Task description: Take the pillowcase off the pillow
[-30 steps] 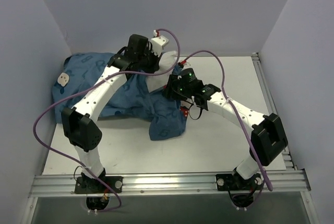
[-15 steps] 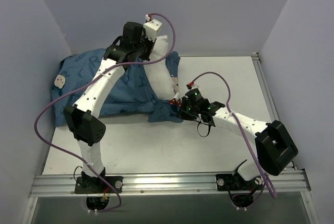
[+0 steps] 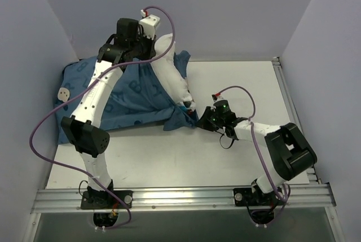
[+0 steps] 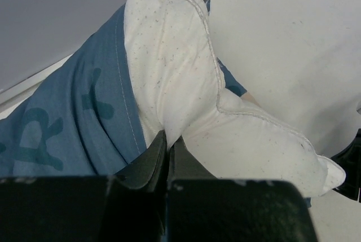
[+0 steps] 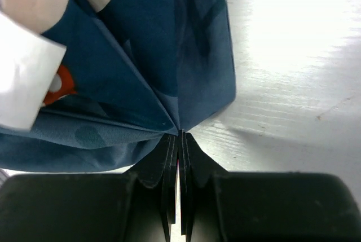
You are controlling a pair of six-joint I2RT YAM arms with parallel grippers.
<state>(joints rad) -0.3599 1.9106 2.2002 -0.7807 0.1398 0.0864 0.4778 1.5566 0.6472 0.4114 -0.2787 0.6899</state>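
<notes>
The blue printed pillowcase (image 3: 121,92) lies across the left and middle of the table, still around the lower end of the white pillow (image 3: 169,75). The pillow's upper part sticks out of the case, lifted towards the back wall. My left gripper (image 3: 148,47) is shut on the pillow's white fabric (image 4: 169,84) near its top edge. My right gripper (image 3: 200,122) sits low on the table, shut on a bunched corner of the pillowcase (image 5: 158,73). A white tag (image 5: 25,78) and red dotted patches (image 5: 59,84) show by that corner.
The white table (image 3: 248,84) is bounded by grey walls at the back and both sides. A metal rail (image 3: 180,197) runs along the near edge. A beige mouse face (image 3: 63,91) on the case lies near the left wall.
My left gripper has lifted the pillow up and back to the left, drawing more white pillow out of the case. My right gripper has moved down and right, pulling the pillowcase corner low to the table.
</notes>
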